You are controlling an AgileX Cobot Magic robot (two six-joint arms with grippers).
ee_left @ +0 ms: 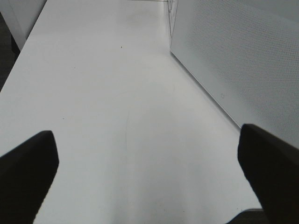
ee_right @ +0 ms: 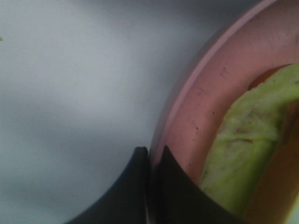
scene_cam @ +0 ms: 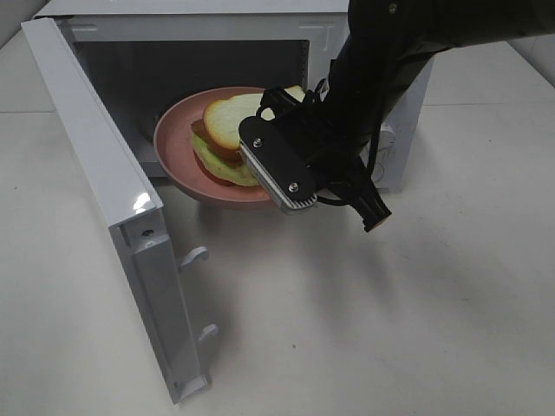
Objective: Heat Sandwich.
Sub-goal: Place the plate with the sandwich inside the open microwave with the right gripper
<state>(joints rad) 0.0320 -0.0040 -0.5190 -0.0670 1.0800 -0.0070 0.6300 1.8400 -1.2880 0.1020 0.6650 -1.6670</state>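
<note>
The sandwich (scene_cam: 227,128), pale bread with an orange crust and a green layer, lies on a round pink plate (scene_cam: 176,139). The plate sits half inside the open microwave (scene_cam: 182,65), its near edge sticking out over the table. My right arm (scene_cam: 373,78) reaches in from the right and hides the plate's right side. In the right wrist view my right gripper (ee_right: 150,161) is shut on the pink plate's rim (ee_right: 187,102), with the green filling (ee_right: 243,149) just beyond. My left gripper (ee_left: 149,168) hangs open over bare table, nothing between its fingers (ee_left: 28,163).
The microwave door (scene_cam: 104,199) stands swung wide open to the left, its edge reaching toward the front of the table. In the left wrist view, the open microwave door's finely dotted outer face (ee_left: 243,56) runs close along one side of the left gripper.
</note>
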